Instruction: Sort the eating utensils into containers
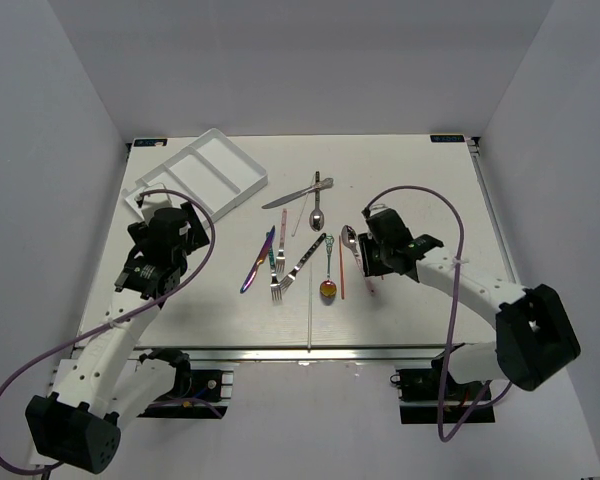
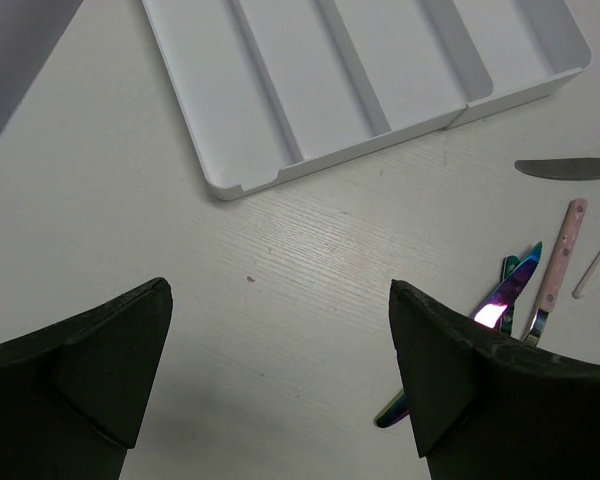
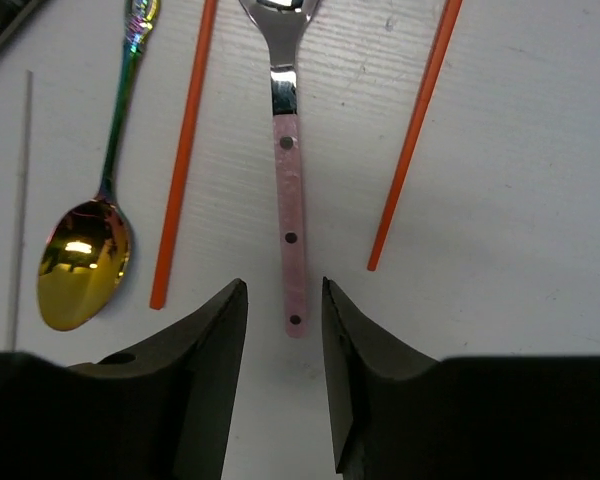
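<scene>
The white cutlery tray point(image 1: 242, 168) lies at the far left, its compartments empty; its near rim shows in the left wrist view point(image 2: 242, 186). The utensils lie loose mid-table: an iridescent knife point(image 1: 257, 262), forks point(image 1: 279, 268), a silver knife point(image 1: 292, 195), a silver spoon point(image 1: 317, 205), a gold-bowled spoon point(image 1: 327, 288) and two red sticks point(image 1: 342, 275). My right gripper point(image 1: 368, 262) is open, fingertips point(image 3: 230, 300) on either side of the end of a pink-handled spoon point(image 3: 287, 170), not touching it. My left gripper point(image 1: 183, 216) is wide open and empty over bare table point(image 2: 280, 330).
In the right wrist view, two red sticks point(image 3: 185, 150) point(image 3: 417, 130) flank the pink-handled spoon, with the gold-bowled spoon point(image 3: 80, 260) and a thin white stick point(image 3: 22, 200) at the left. White walls enclose the table.
</scene>
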Robot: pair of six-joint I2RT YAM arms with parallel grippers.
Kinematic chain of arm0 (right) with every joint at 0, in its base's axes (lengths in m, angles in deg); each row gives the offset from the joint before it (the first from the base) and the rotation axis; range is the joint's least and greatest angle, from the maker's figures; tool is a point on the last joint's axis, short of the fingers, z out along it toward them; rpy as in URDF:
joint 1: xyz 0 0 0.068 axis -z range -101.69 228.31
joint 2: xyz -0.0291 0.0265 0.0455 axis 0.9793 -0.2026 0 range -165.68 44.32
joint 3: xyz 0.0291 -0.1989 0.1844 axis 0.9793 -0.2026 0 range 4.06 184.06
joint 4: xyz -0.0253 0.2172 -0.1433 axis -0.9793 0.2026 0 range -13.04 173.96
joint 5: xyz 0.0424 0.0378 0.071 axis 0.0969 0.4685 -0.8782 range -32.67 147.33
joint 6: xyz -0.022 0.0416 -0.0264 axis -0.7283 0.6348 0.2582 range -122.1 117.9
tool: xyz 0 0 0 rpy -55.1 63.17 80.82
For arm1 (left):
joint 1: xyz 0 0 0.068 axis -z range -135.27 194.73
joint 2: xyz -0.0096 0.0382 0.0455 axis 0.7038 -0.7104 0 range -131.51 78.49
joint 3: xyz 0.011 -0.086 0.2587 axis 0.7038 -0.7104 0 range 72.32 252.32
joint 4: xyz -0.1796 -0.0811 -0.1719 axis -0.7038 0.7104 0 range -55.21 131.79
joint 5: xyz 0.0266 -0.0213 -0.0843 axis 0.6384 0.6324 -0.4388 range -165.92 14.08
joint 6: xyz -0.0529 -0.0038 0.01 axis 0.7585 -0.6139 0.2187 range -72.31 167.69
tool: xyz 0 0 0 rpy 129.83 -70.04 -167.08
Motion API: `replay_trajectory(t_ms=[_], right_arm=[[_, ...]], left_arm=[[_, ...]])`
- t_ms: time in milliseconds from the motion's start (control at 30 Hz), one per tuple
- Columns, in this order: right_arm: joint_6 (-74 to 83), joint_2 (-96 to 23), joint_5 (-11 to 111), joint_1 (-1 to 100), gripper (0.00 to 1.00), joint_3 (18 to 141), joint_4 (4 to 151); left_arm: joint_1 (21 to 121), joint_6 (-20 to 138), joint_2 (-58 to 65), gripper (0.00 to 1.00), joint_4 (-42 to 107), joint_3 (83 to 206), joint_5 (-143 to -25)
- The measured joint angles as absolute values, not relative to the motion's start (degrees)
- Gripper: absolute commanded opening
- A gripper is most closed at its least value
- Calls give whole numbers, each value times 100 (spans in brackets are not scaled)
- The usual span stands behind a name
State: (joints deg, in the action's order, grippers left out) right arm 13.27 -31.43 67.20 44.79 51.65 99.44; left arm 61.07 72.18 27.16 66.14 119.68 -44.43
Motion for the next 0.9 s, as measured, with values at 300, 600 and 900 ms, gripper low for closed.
replay_trajectory(t_ms=[300,600,900], right_arm=[[1091,-4194,7026,4416,44,5310,9688],[1070,-5014,7065,4409,8,5602,9218],[1070,-5014,7041,4411,0,5602,9196]], left_arm=[[6096,7216,2657,98,6666,11970,-4443],[6096,7216,2644,98,6699,11972,-4496],[6096,7218,2528,98,6728,11974,-4552]])
